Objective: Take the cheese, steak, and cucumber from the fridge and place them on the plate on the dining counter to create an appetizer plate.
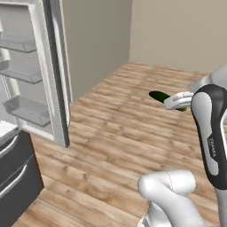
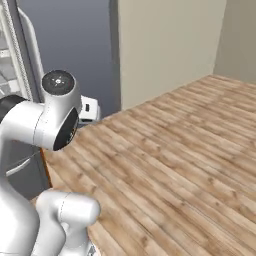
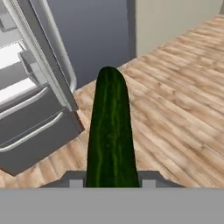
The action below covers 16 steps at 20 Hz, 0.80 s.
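My gripper (image 3: pixel 111 181) is shut on the cucumber (image 3: pixel 111 131), a dark green glossy oblong that sticks out straight ahead between the fingers. In the left base view the cucumber (image 1: pixel 158 95) pokes out to the left of the gripper (image 1: pixel 176 102), held in the air above the wooden floor. The fridge (image 1: pixel 31 75) stands at the left with its door open, showing white walls and grey door shelves. Its lower drawers (image 3: pixel 37 127) lie to the left of the cucumber in the hand view. The cheese, steak, plate and dining counter are out of view.
The fridge's open door (image 1: pixel 55 71) juts out over the wooden floor (image 1: pixel 119 133). A beige wall (image 2: pixel 165 45) runs behind and to the right. A dark cabinet (image 1: pixel 15 177) sits at the lower left.
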{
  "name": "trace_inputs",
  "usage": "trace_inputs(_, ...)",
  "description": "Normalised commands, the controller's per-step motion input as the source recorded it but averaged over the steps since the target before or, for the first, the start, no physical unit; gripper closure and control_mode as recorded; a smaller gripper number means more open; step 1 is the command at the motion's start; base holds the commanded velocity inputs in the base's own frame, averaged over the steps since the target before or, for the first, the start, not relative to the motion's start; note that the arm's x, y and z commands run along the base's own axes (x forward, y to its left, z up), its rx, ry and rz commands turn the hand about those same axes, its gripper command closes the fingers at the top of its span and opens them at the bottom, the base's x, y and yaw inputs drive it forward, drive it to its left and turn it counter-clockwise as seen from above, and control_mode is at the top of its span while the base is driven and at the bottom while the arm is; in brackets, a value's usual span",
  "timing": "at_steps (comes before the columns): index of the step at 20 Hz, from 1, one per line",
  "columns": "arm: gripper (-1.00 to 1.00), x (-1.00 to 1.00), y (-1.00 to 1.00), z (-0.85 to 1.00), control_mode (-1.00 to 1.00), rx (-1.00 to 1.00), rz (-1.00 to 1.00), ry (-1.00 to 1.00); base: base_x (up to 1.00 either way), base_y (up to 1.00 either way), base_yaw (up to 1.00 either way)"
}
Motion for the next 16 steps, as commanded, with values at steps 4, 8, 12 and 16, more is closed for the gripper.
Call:
trace_inputs(4, 1.0, 0.0, 0.0, 0.0, 1.0, 0.0, 0.0, 0.0, 0.51, -0.57, -0.75)
trace_inputs(8, 1.0, 0.0, 0.0, 0.0, 1.0, 0.0, 0.0, 0.0, 0.74, -0.65, -0.71)
trace_inputs(12, 1.0, 0.0, 0.0, 0.0, 1.0, 0.0, 0.0, 0.0, 0.79, -0.44, -0.58)
trace_inputs(16, 1.0, 0.0, 0.0, 0.0, 1.0, 0.0, 0.0, 0.0, 0.96, -0.18, -0.38)
